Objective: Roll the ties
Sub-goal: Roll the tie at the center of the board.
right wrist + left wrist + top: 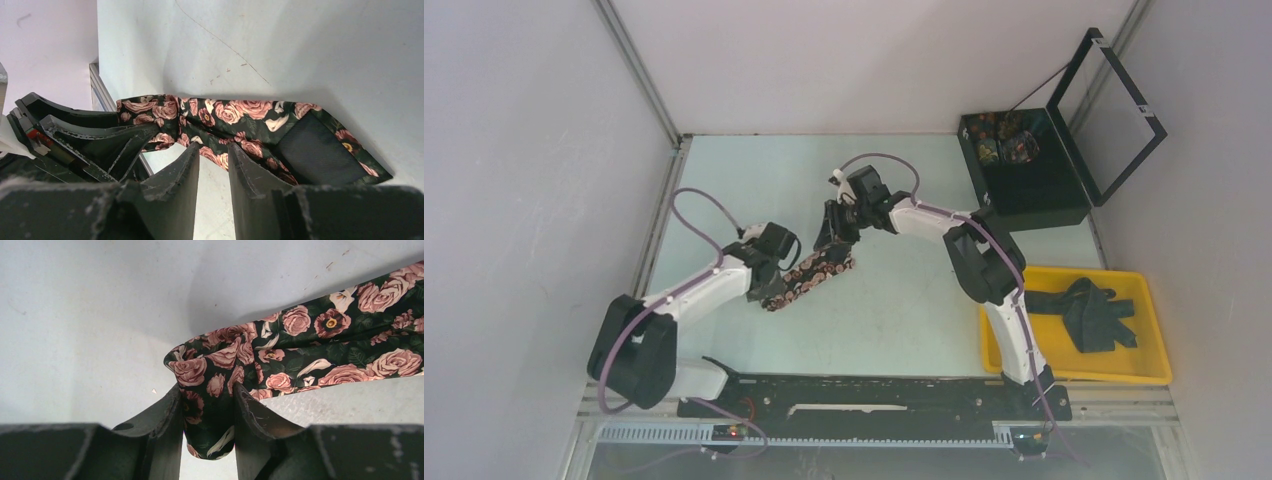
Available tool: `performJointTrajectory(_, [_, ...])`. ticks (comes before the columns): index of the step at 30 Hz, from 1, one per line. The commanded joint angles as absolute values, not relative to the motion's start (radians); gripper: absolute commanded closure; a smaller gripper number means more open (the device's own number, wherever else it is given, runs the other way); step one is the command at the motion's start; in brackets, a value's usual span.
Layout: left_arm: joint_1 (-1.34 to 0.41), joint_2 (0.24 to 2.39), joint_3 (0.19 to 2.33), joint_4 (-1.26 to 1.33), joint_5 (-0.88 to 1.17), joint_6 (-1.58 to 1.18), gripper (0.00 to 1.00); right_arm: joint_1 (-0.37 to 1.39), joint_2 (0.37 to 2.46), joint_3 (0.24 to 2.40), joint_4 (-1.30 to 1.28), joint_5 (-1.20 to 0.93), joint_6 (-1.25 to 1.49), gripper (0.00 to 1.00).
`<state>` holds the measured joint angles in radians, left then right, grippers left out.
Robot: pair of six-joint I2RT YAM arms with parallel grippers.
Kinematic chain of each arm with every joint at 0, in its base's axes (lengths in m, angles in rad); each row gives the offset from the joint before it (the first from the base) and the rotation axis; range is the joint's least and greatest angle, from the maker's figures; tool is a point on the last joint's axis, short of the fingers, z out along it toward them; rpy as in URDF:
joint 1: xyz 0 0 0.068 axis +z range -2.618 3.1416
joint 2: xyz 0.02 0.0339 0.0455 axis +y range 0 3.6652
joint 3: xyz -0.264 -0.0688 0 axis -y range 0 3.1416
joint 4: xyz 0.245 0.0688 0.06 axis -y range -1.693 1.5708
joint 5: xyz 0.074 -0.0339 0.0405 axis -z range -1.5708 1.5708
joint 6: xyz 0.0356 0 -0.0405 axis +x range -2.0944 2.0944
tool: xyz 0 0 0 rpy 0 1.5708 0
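Closest in, the left gripper (207,415) is clamped on a bunched fold of the rose-patterned tie (320,347), which lies in the middle of the table (904,320) between the two arms. Opposite it, the right gripper (214,170) has its jaws a narrow gap apart at the tie's edge; whether it actually grips, I cannot tell. To roll well, I'd say the left should pinch the fold as a core while the right feeds the flat length around it, edges aligned, fabric taut.
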<state>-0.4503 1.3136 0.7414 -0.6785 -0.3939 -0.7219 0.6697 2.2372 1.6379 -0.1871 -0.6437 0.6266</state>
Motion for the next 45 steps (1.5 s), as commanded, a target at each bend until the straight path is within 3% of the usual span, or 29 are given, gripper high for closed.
performJointTrajectory(1, [-0.507, 1.402, 0.820, -0.811, -0.466, -0.692, 0.62, 0.651, 2.151, 1.615, -0.121, -0.663, 0.642, 0.69])
performJointTrajectory(21, [-0.659, 1.842, 1.192, -1.095, -0.575, -0.754, 0.58, 0.561, 2.075, 1.488, -0.069, -0.690, 0.658, 0.70])
performJointTrajectory(30, [-0.664, 1.931, 1.285, -1.132, -0.552, -0.762, 0.46, 0.510, 2.040, 1.434, -0.040, -0.716, 0.669, 0.70])
performJointTrajectory(45, [-0.664, 2.035, 1.447, -1.236, -0.536, -0.766, 0.34, 0.472, 1.981, 1.396, -0.046, -0.727, 0.658, 0.70])
